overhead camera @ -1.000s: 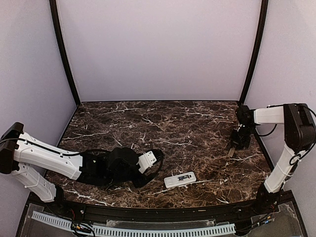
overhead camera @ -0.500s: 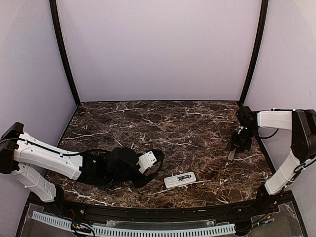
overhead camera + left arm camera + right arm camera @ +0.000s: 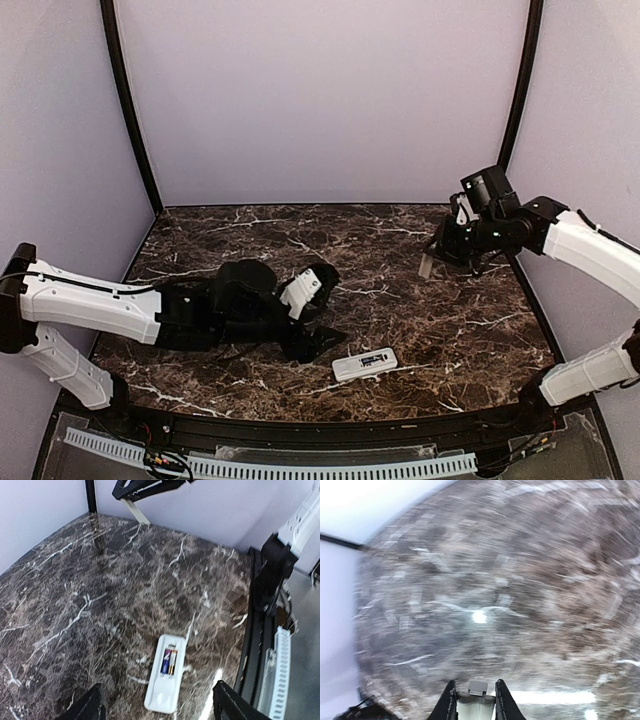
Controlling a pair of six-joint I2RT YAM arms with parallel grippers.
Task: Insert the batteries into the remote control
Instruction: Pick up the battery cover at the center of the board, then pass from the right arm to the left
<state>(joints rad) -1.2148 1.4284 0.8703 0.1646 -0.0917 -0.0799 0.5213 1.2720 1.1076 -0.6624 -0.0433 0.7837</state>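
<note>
**Remote sits by my left gripper; the cover is off to the right in the other one**

From the left: my left gripper (image 3: 330, 305) is well above the table (image 3: 420, 310), its jaws spread wide with nothing between them. The remote control (image 3: 365, 363) is just to its right, close to the near edge. It lies back-up, with its long axis running roughly left to right, and the open bay sits toward its right-hand end. In the left wrist view the batteries (image 3: 169, 661) appear to lie side by side in that bay. Well apart on the far right, my right gripper (image 3: 437, 252) is held off the table, pinching the small flat white cover (image 3: 426, 266) narrowly. As I judge it, the cover has to come leftward and toward me, turned to line up with the remote's long axis. The left arm is far nearer for steadying the handset.
</note>
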